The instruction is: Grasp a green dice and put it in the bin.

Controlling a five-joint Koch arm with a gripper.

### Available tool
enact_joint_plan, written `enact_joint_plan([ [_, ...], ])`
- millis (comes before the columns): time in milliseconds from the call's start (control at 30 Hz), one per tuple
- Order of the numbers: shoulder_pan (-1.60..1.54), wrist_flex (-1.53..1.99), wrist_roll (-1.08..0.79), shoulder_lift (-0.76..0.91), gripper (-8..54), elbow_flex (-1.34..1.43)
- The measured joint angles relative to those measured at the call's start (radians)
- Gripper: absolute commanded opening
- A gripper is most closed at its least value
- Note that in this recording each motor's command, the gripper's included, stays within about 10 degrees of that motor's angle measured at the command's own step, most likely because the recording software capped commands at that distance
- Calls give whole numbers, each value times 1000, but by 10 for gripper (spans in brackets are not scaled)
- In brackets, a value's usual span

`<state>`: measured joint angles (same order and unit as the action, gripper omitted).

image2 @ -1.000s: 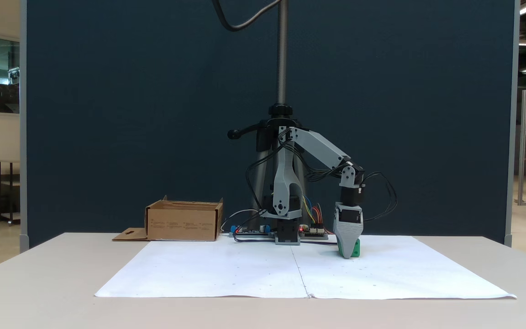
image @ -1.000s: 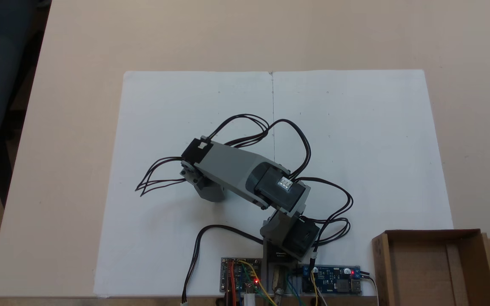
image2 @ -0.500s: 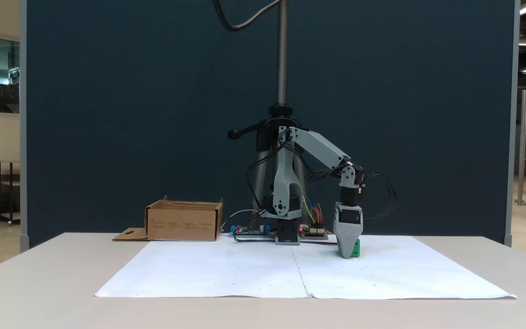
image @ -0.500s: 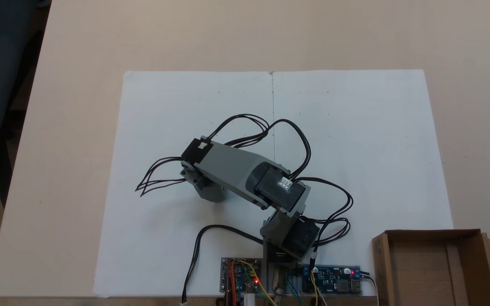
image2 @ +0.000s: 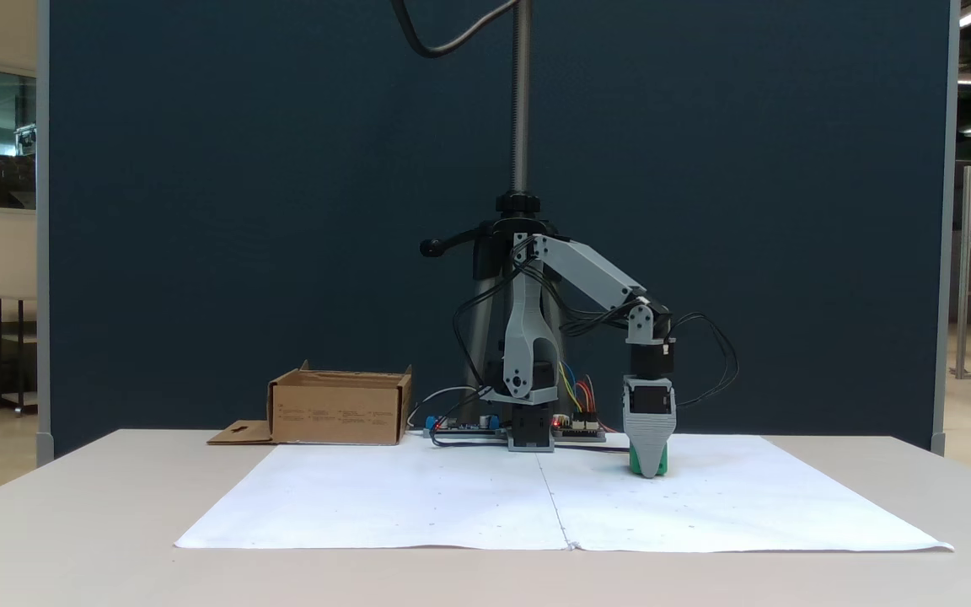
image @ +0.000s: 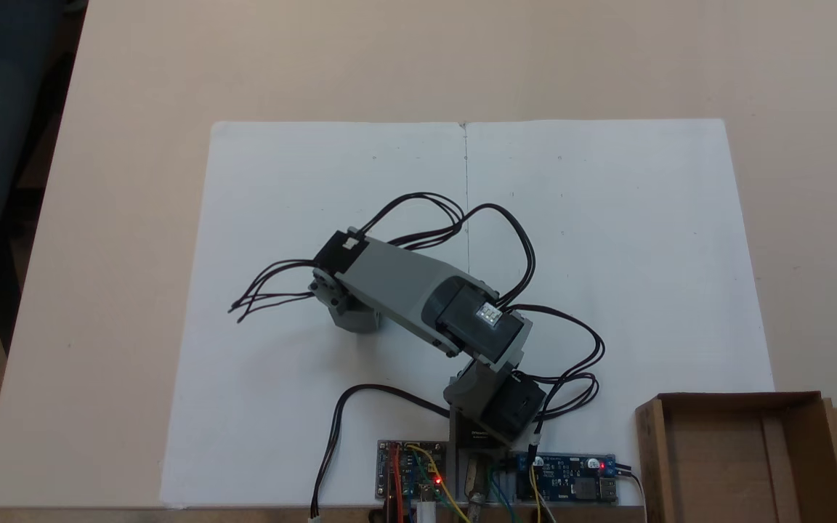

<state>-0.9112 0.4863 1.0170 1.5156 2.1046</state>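
Basically, desk (image2: pixel 72 506) w/ white paper sheet (image2: pixel 418 506) on top; arm (image2: pixel 587 274) bent down over the sheet's right half in the side fixed view. Bin (image2: pixel 338 409) sits at back left there, well apart from the arm tip. Tool (image2: pixel 648 470) points straight down at the sheet, green dice (image2: pixel 635 460) showing at both sides of its tip; can't tell if jaws actually grip it.
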Motion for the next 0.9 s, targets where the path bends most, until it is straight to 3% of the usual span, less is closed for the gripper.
enact_joint_plan([
  [400,190,-26,0,94,124,6],
  [667,580,-44,-26,273,124,8],
  [900,948,-112,-201,413,124,8],
])
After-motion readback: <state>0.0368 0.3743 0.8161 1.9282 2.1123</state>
